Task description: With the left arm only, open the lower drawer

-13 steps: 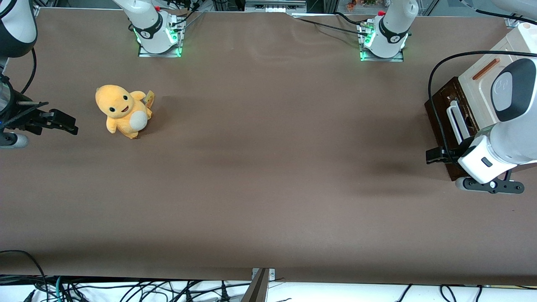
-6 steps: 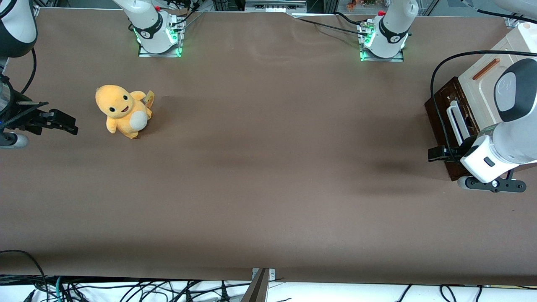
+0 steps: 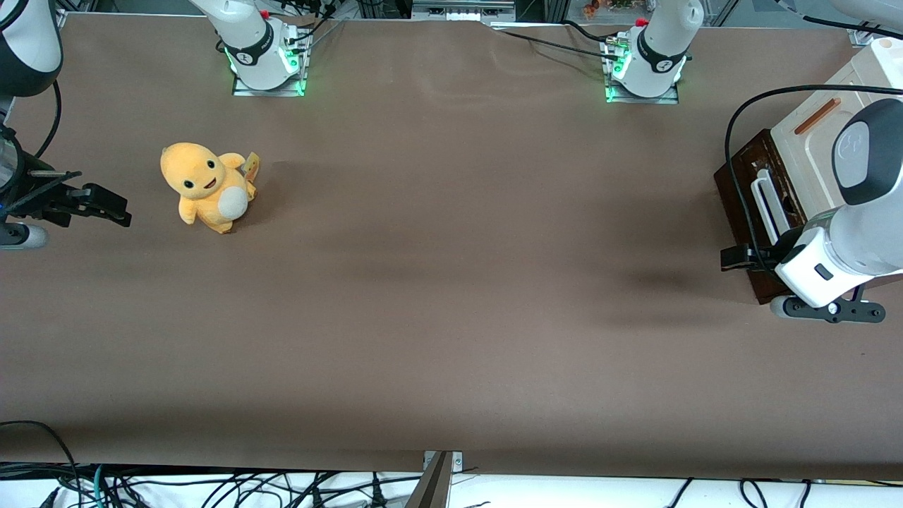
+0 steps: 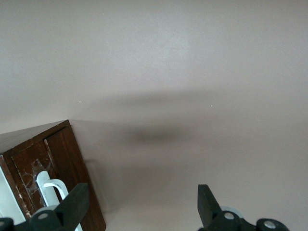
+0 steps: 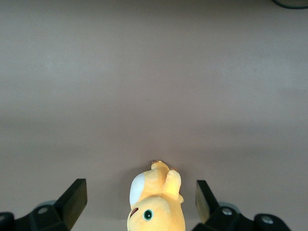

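The lower drawer [image 3: 742,185] has a dark brown front with a long white loop handle [image 3: 764,204] and sits at the working arm's end of the table. The left arm [image 3: 857,226] reaches down over it. Its gripper [image 3: 736,257] hangs in front of the drawer front, by the handle's end nearer the front camera. In the left wrist view the gripper [image 4: 142,207] is open, with only bare table between its fingers. One finger [image 4: 74,204] overlaps the drawer front [image 4: 67,159], next to the handle [image 4: 52,188].
A cream panel with a slim orange-brown handle [image 3: 817,116] sits above the drawer. An orange plush toy [image 3: 204,185] stands toward the parked arm's end and also appears in the right wrist view [image 5: 156,204]. Arm bases [image 3: 267,56] [image 3: 645,63] line the table's back edge.
The left arm's elbow and wrist shifted a little toward the cabinet a second ago. The gripper barely moved and stays open; the drawer looks the same.
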You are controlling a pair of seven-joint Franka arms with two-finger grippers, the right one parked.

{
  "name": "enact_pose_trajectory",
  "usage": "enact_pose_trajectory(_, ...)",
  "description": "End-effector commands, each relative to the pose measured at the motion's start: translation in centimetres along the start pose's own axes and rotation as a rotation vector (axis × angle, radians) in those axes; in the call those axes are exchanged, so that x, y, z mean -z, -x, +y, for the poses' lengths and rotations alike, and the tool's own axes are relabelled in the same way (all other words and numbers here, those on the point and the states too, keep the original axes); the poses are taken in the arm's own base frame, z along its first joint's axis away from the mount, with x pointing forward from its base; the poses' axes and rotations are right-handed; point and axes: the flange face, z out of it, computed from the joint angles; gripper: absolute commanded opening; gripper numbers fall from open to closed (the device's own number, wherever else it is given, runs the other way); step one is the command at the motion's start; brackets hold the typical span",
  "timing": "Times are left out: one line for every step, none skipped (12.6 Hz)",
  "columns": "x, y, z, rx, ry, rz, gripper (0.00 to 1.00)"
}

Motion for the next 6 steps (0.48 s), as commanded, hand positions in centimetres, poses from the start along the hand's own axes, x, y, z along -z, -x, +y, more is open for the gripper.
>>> enact_pose_trajectory(-0.1, 1.0, -0.1, -0.007, -0.053, -0.032, 1.0)
enact_pose_trajectory(-0.1, 1.1, -0.1, -0.011, -0.069, -0.037, 1.0)
enact_pose_trajectory(-0.2, 1.1, 0.1, -0.01, -0.072, -0.046, 1.0)
enact_pose_trajectory(-0.3, 1.1, 0.7, -0.02, -0.096, -0.05, 1.0)
enact_pose_trajectory(-0.4, 1.1, 0.8, -0.025, -0.126, -0.053, 1.0)
enact_pose_trajectory(-0.8, 1.1, 1.7, -0.017, -0.138, -0.06, 1.0)
